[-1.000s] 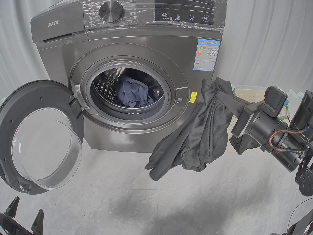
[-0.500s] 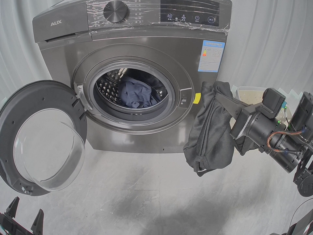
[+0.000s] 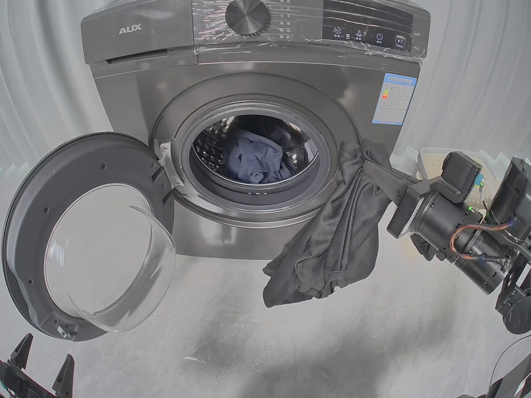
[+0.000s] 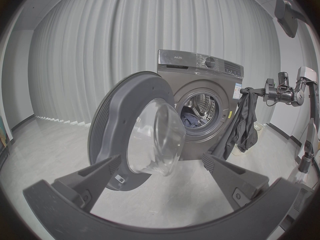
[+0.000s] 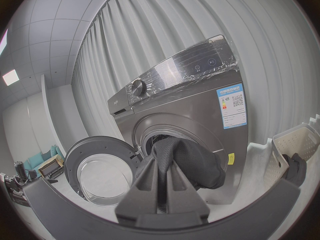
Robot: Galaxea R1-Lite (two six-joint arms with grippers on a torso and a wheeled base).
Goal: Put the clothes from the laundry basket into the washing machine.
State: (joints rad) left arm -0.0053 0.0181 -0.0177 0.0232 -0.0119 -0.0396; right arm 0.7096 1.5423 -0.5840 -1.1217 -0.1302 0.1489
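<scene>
The grey washing machine (image 3: 254, 78) stands with its round door (image 3: 94, 233) swung wide to my left. A blue garment (image 3: 254, 158) lies inside the drum. My right gripper (image 3: 369, 167) is shut on a dark grey garment (image 3: 332, 233), which hangs just right of the drum opening and trails down toward the floor. In the right wrist view the fingers (image 5: 151, 180) pinch the garment (image 5: 193, 164) before the opening. The left gripper (image 3: 44, 360) sits low at the near left, open and holding nothing (image 4: 160, 170).
A cream laundry basket (image 3: 437, 158) stands on the floor right of the machine, behind my right arm. Another dark cloth (image 5: 295, 169) hangs over the basket's (image 5: 293, 144) rim. Bare grey floor lies before the machine, and a pleated curtain hangs behind it.
The head view has shifted, so the machine stands more to the right in the picture. The right gripper is nearer the drum opening, and the hanging garment bunched up, then swung out left again.
</scene>
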